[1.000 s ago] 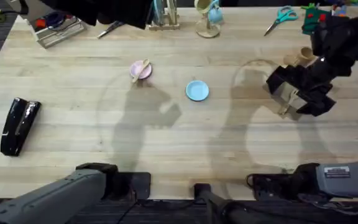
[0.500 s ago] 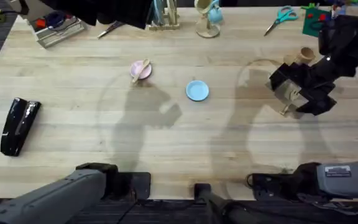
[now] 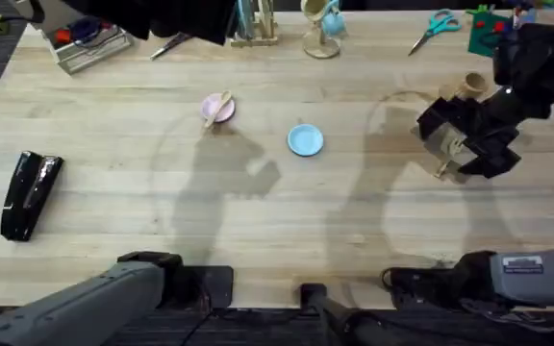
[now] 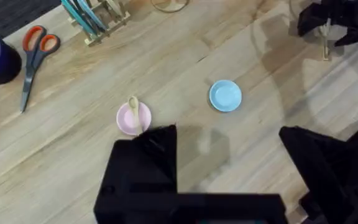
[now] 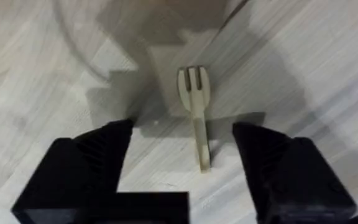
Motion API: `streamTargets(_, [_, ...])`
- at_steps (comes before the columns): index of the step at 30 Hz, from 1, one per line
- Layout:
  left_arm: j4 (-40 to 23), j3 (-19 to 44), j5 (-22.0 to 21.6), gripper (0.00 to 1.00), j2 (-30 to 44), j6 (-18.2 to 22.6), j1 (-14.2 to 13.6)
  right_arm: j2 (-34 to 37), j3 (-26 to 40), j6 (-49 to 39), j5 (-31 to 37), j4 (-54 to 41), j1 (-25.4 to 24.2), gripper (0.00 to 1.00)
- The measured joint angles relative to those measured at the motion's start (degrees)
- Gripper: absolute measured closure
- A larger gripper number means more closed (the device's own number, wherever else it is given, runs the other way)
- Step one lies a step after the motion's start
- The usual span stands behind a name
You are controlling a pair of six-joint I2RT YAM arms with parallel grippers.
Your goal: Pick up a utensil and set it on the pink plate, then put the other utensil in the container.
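- At three o'clock on the table [image 3: 258, 221], the right gripper [image 5: 185, 162] hovers, jaws released, over the fork [image 5: 196, 112].
- Cup [image 3: 473, 85] stands just beyond it.
- Spoon [image 4: 133, 111] lies on the pink plate [image 4: 128, 122] at eleven o'clock, blue plate [image 3: 305, 140] beside.
- Left gripper [image 4: 229, 180]: jaws spread, holding nothing.

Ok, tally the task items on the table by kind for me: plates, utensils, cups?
Plates: 2, the pink plate and the blue plate
Utensils: 2, the spoon on the pink plate, the fork on the table
Cups: 1, the tan container
Total: 5

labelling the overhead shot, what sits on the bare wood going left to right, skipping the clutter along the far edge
black stapler → pink plate with the spoon on it → blue plate → right hand over the fork
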Motion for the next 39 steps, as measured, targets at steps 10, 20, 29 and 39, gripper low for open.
streamTargets(10, [0.01, 0.0, 0.0, 0.007, 0.0, 0.0, 0.0, 0.01, -0.07, -1.03, 1.78, 1.99, -0.66, 0.478])
streamTargets(20, [0.02, 0.0, 0.0, 0.008, 0.02, 0.0, 0.0, 0.02, -0.09, -1.07, 1.97, 1.97, -0.7, 0.508])
streamTargets(29, [0.02, 0.0, 0.0, 0.007, 0.0, 0.0, 0.0, 0.02, -0.09, -1.22, 2.29, 1.44, -0.68, 0.761])
streamTargets(39, [0.02, 0.0, 0.0, 0.007, 0.0, 0.0, 0.0, 0.0, 0.02, -1.33, 3.06, 1.18, -0.68, 0.963])
